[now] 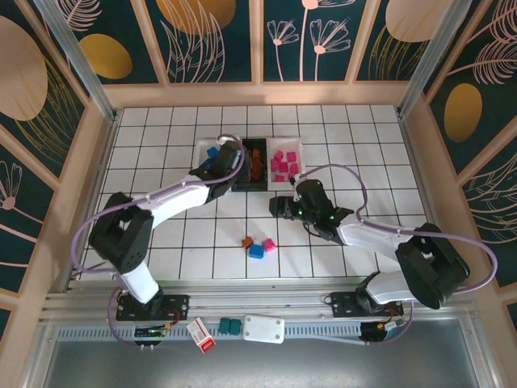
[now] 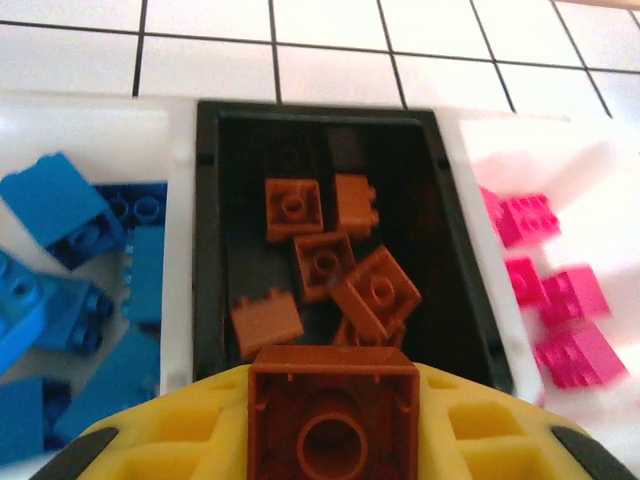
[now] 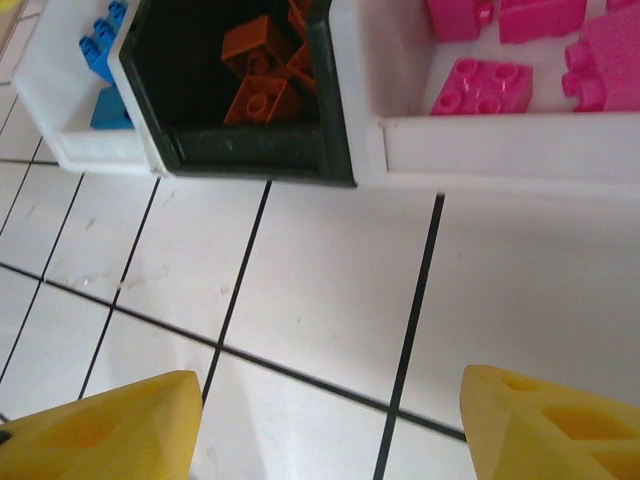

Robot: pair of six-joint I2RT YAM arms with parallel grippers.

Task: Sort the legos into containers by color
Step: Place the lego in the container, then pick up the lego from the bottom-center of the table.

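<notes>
Gripping, left gripper (image 2: 333,450): we note it closed narrow on one orange-brown brick (image 2: 333,395), held over the near end of the black bin (image 2: 205,260).
black bin, contents: it sits in the middle of the three containers; we count about six orange-brown legos (image 2: 325,265) lying loose inside, some tilted.
left white bin (image 2: 178,200): right against the black bin's left side; we see blue legos (image 2: 55,200) piled in it.
right white bin (image 2: 465,200): right against the black bin's right side; pink legos (image 2: 570,300) lie scattered in it, blurred.
right gripper (image 3: 330,430): jaws wide, nothing between them; we place it above bare white tiles (image 3: 300,270), just short of the bins' near walls.
loose legos (image 1: 257,246): three on the tiles, one orange-brown, one blue, one pink, clustered together between the two arms, on the near side of the bins and apart from them.
</notes>
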